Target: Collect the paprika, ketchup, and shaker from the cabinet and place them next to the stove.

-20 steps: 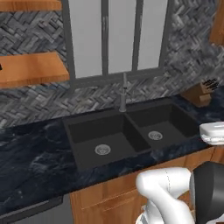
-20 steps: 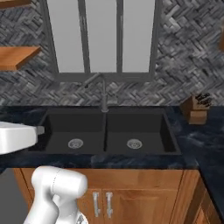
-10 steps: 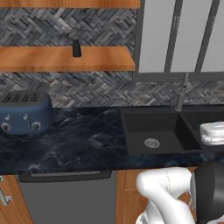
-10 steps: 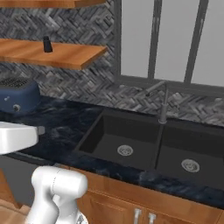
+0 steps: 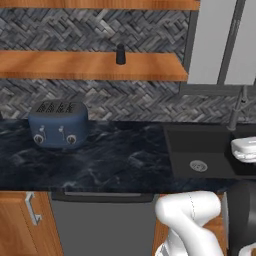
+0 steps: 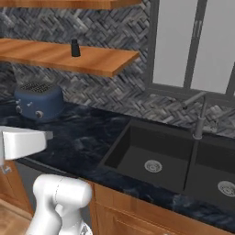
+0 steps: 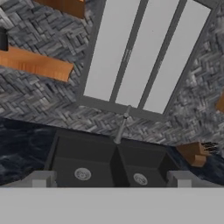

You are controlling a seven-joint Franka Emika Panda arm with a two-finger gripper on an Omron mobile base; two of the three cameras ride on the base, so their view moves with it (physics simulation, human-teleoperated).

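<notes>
— Dark marbled counter (image 5: 115,160) is stretching under a herringbone tile wall; what is sitting on it?

— Blue toaster (image 5: 58,123) is sitting at the left, and a black double sink (image 6: 156,158) is lying to the right, with its faucet (image 6: 198,120) rising behind it.

— Where is the shaker (image 5: 120,54) standing?

— It is standing upright on the lower wooden board of the cabinet (image 5: 75,65), above the toaster and off to its right.

— And the jaws?

— They are standing wide apart, gripping nothing, facing the sink and the window (image 7: 140,57).
</notes>
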